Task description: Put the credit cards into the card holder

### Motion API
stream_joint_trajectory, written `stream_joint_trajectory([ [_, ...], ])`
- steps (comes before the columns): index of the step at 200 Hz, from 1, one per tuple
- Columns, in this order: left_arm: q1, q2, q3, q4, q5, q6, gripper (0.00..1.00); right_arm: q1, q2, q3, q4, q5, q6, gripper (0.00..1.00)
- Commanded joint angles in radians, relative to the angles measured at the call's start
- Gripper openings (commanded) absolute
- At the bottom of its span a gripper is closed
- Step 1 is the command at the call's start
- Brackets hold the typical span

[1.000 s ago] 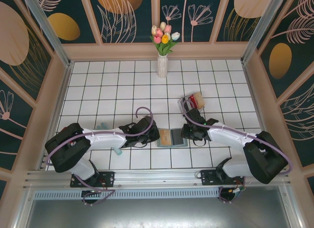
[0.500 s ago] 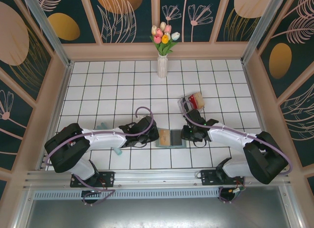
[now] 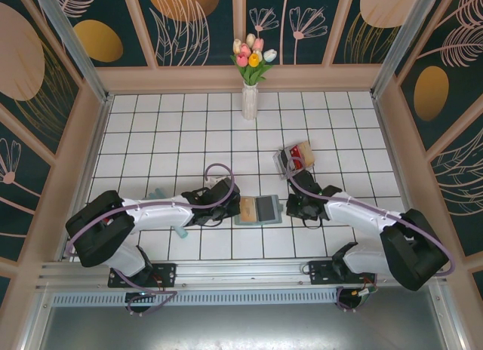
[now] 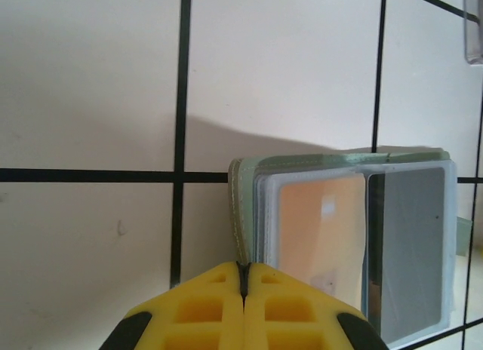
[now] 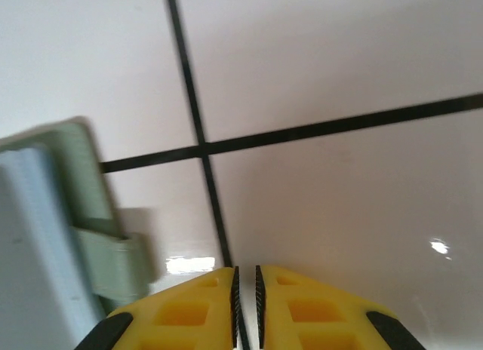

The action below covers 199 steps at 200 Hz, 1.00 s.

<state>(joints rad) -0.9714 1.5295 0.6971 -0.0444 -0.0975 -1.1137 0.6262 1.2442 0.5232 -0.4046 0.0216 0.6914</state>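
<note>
The card holder lies open on the tiles between the arms. A tan-orange credit card sits in its left half and a grey one in its right half. My left gripper is shut on the holder's green left edge, with the orange card and the grey card just beyond it. My right gripper hovers just right of the holder. Its jaws stand a narrow slit apart, empty. A red credit card lies in the clear box.
The clear plastic box stands behind the right gripper, and its corner shows in the left wrist view. A teal stick lies by the left arm. A white vase of tulips stands at the back.
The card holder has slid a little to the left with my left gripper. My right gripper has drawn back to the right, off the holder, and its jaws have narrowed.
</note>
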Motion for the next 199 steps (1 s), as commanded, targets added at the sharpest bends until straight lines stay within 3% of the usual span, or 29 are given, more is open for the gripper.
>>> stream_joint_trajectory([
  [1,0.002,-0.022,0.017,-0.067,-0.043,0.042,0.0,-0.008,-0.03,-0.018,-0.041,0.038,0.028,0.17],
  [38,0.013,-0.028,0.033,-0.115,-0.056,0.109,0.0,-0.002,-0.069,-0.018,0.121,-0.142,-0.086,0.25],
  [50,0.026,-0.032,0.036,-0.128,-0.046,0.156,0.0,0.012,-0.079,-0.009,0.151,-0.136,-0.12,0.27],
  [76,0.084,-0.056,0.053,-0.198,-0.021,0.335,0.0,0.036,-0.092,-0.003,0.225,-0.085,-0.23,0.31],
  [109,0.112,-0.048,0.154,-0.357,0.008,0.594,0.0,0.082,-0.058,-0.018,0.312,-0.159,-0.378,0.36],
  [130,0.111,-0.021,0.191,-0.415,0.025,0.691,0.0,0.143,-0.041,-0.069,0.431,-0.174,-0.437,0.38],
  [172,0.122,0.026,0.217,-0.518,-0.092,0.759,0.0,0.175,0.017,-0.09,0.46,-0.169,-0.423,0.41],
  [183,0.135,0.022,0.221,-0.514,-0.082,0.768,0.0,0.191,0.025,-0.095,0.483,-0.219,-0.443,0.41],
  [199,0.137,0.011,0.236,-0.502,-0.06,0.78,0.0,0.224,0.042,-0.084,0.482,-0.184,-0.444,0.41],
])
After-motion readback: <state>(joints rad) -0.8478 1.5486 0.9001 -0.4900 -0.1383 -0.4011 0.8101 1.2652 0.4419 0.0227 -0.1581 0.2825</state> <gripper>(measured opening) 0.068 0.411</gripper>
